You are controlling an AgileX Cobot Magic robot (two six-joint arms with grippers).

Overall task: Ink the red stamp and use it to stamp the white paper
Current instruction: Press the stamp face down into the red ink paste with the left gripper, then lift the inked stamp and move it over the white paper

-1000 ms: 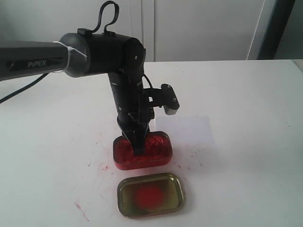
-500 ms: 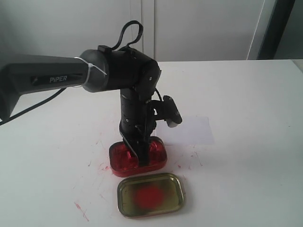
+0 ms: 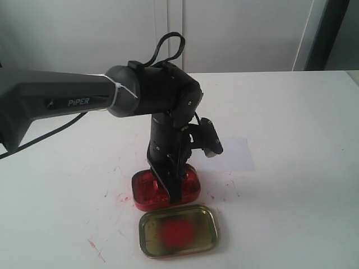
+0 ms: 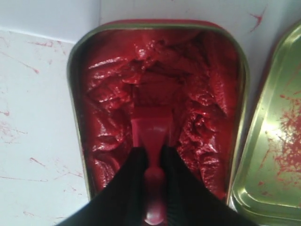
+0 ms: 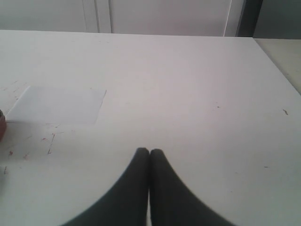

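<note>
My left gripper (image 4: 153,157) (image 3: 171,193) is shut on the narrow handle of the red stamp (image 4: 151,129). The stamp's flat base is pressed down into the lumpy paste of the red ink tin (image 4: 113,94) (image 3: 147,189). In the exterior view the fingers hide the stamp. The white paper (image 3: 233,154) (image 5: 56,104) lies flat on the table just behind and to the right of the tin. My right gripper (image 5: 149,153) is shut with nothing in it, hovering over bare table right of the paper; it does not show in the exterior view.
The gold lid (image 3: 178,231) (image 4: 275,141) with a red smear lies open in front of the tin, almost touching it. Red ink streaks (image 3: 95,249) mark the white table (image 3: 291,185) around the tin.
The left arm has swung to the right and lowered at the tin. The tin shifted a little under it, then back toward the right.
</note>
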